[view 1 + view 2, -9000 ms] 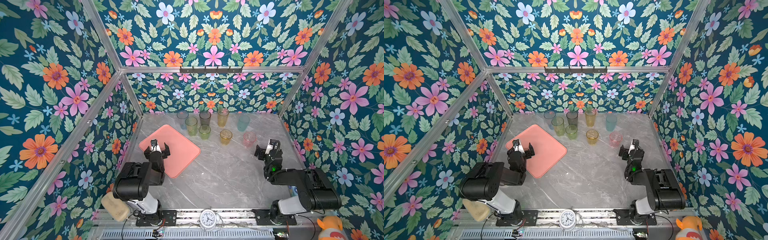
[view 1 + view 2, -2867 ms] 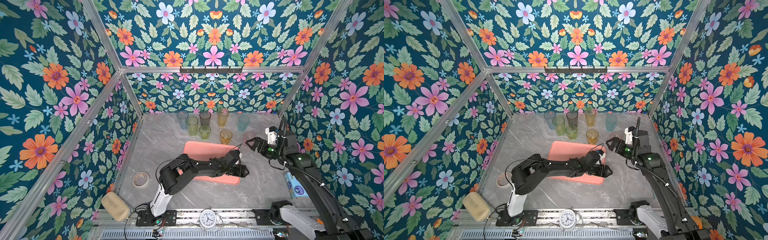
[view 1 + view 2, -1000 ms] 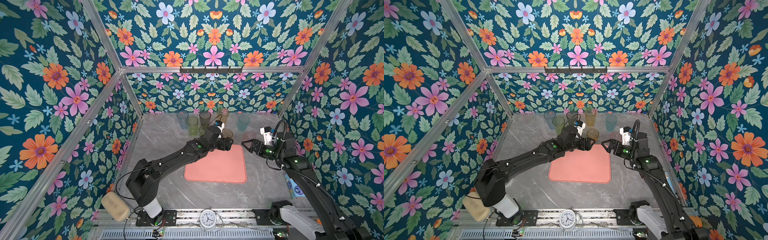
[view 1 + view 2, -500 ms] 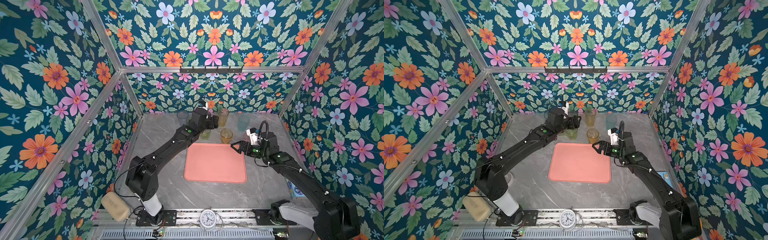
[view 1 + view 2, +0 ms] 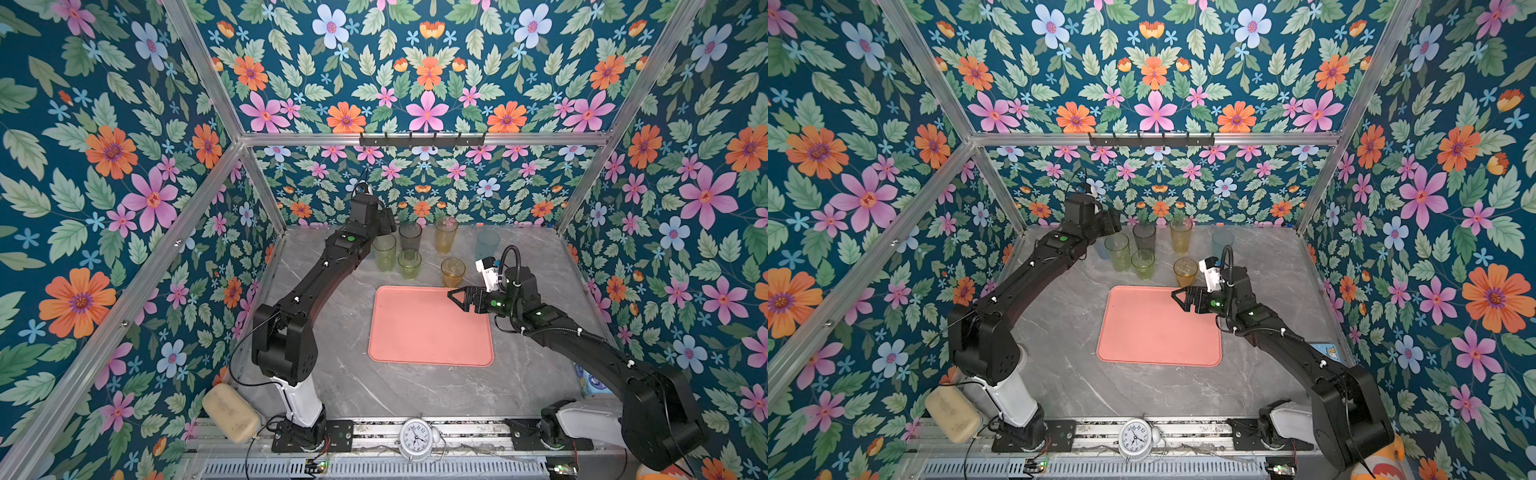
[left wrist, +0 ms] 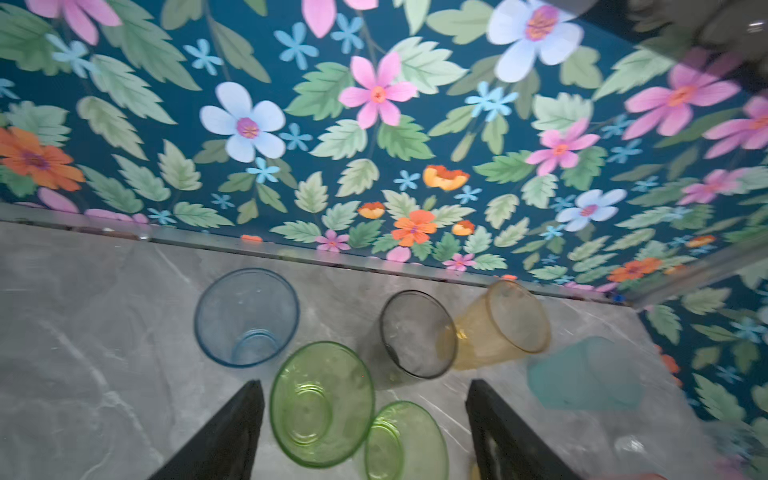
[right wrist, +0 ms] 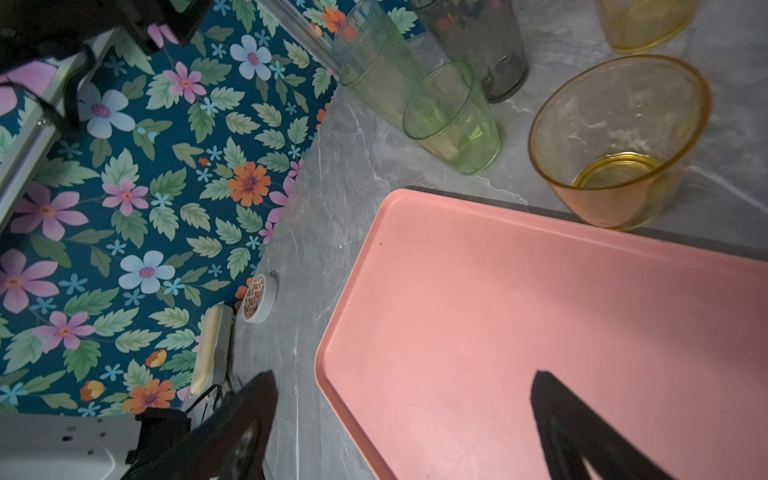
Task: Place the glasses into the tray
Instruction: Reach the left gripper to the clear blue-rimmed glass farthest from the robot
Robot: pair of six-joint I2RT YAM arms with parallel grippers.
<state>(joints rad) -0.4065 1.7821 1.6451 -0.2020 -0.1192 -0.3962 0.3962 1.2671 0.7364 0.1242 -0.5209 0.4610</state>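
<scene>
Left gripper (image 6: 362,386) moved back; blue glass (image 6: 247,318) unhidden only left wrist.

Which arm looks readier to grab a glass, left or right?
Probably the left: the open left gripper hangs right above the tall green glass. The right gripper, also open, hovers over a corner of the tray with no glass between its jaws.

A robot test booth: floral-papered walls (image 5: 428,62) on aluminium framing (image 5: 291,139) around a marble tabletop (image 5: 415,390)
</scene>
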